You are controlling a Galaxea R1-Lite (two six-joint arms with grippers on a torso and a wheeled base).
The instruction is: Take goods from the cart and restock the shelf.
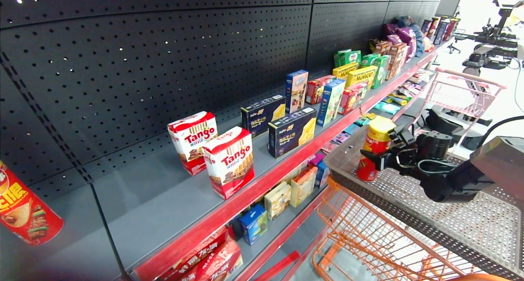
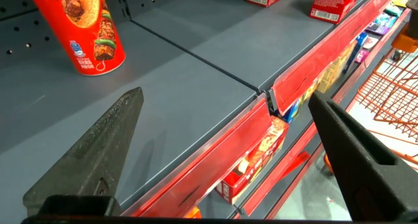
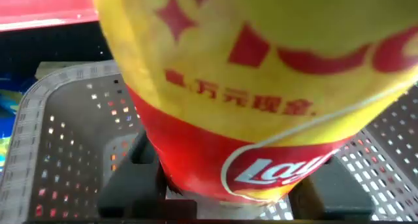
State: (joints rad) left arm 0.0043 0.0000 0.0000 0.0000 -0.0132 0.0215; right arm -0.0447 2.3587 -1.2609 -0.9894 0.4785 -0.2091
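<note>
Stock work at a supermarket aisle: the right gripper [image 1: 382, 146] pinches a tall cylindrical snack canister with a yellow top and red base [image 1: 376, 129], one black finger on each side of its body. The canister stands upright at the corner of a grey perforated metal tray [image 1: 470, 223] that lies across the top of an orange wire shopping cart [image 1: 368, 240], the corner nearest the shelving. Whether its base rests on the tray or sits just above it cannot be told.

The left gripper [image 2: 225, 98] hangs over the grey shelf board with a red front lip [image 1: 163, 199], its two dark wedge-shaped fingers spread wide with nothing between them. Beyond it, near the black pegboard back panel [image 1: 163, 60], a red cylindrical chip canister printed with food pictures [image 2: 88, 28] stands upright on the same board, well apart from the fingers.

Farther along the shelf, two white-and-red wafer boxes [image 1: 229, 162] stand upright just beside each other, one slightly behind the other. Next come two dark blue boxes with yellow panels [image 1: 292, 131], then a row of taller blue, red, yellow and green cartons running toward the aisle's far end. Lower shelves under the red lip hold more small boxes. A pink wire cart [image 1: 462, 92] stands past the orange one, near the far stretch of shelving.
</note>
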